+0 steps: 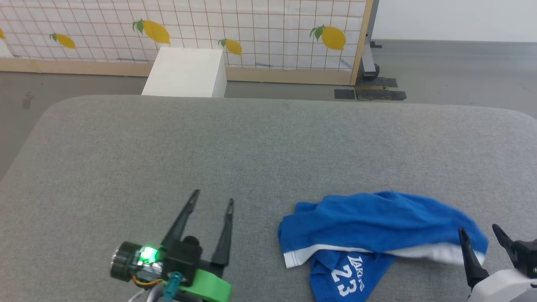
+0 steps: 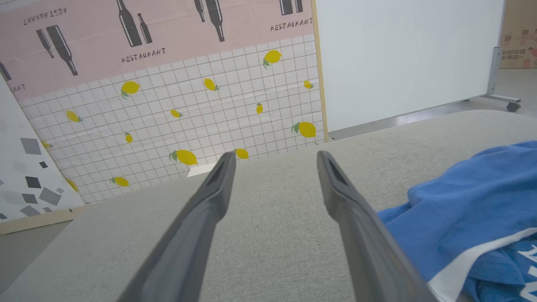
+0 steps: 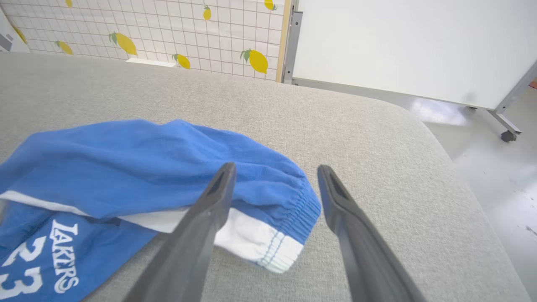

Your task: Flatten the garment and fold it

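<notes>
- The right gripper [image 1: 478, 228] has its jaws spread wide with nothing between them. In the head view it is poised at the 4 o'clock corner of the garment [image 1: 369, 218].
- In the right wrist view, one finger of the right gripper [image 3: 275, 167] crosses in front of the gathered white band [image 3: 272, 247] and the other is over bare cushion. I cannot tell whether either tip touches the cloth.
- The left gripper [image 1: 213, 196] is also wide and empty. It is over bare grey cushion [image 1: 168, 138], apart from the garment, which lies at its 3 o'clock in the head view.
- The garment is a crumpled heap at the cushion's lower right. A blue layer is flopped over itself, a white trim band [image 1: 319, 251] runs across it, and the number 23 [image 1: 346, 285] peeks out at 6 o'clock.
- Flattening looks barely begun, so the step in hand is probably the first grasp.
- The right gripper would do well to close on the elastic corner just ahead of it, low enough to catch the band but taking only the top layer.
- The left gripper should then cross to the trim end at the garment's 9 o'clock.
- Pulling the two holds apart toward 3 and 9 o'clock should open the fold.
- The free room lies toward 12 o'clock, so drawing the cloth that way would give it space to spread.
- The soft fabric is likely to drag and bunch on the cushion, so a slight lift before spreading should help.
</notes>
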